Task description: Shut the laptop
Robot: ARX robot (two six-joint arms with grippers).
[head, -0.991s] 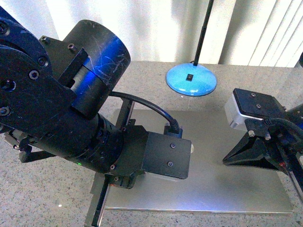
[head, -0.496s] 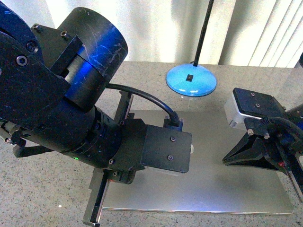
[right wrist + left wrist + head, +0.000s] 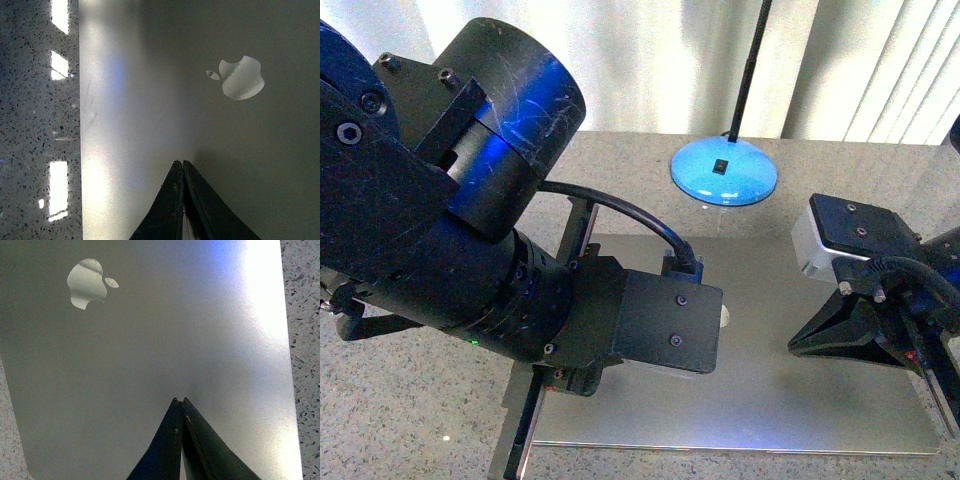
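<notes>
The grey aluminium laptop [image 3: 770, 400] lies flat on the table with its lid down; no keys or screen show. The shiny apple logo shows in the left wrist view [image 3: 87, 282] and the right wrist view [image 3: 242, 77]. My left gripper [image 3: 180, 400] is shut and empty, its tips on or just above the lid [image 3: 175, 340]. In the front view the left arm's own body hides them. My right gripper [image 3: 793, 347] is shut and empty, pointing over the lid's right part. Its tips [image 3: 180, 161] are also at the lid [image 3: 150, 100].
A blue round lamp base [image 3: 724, 170] with a thin black pole [image 3: 748, 70] stands just behind the laptop. The speckled stone table [image 3: 420, 400] surrounds it, and white curtains hang at the back. My bulky left arm [image 3: 440, 230] fills the left half of the front view.
My left arm has shifted a little to the left and lower in the front view. The right gripper has barely moved. The laptop lid stays flat.
</notes>
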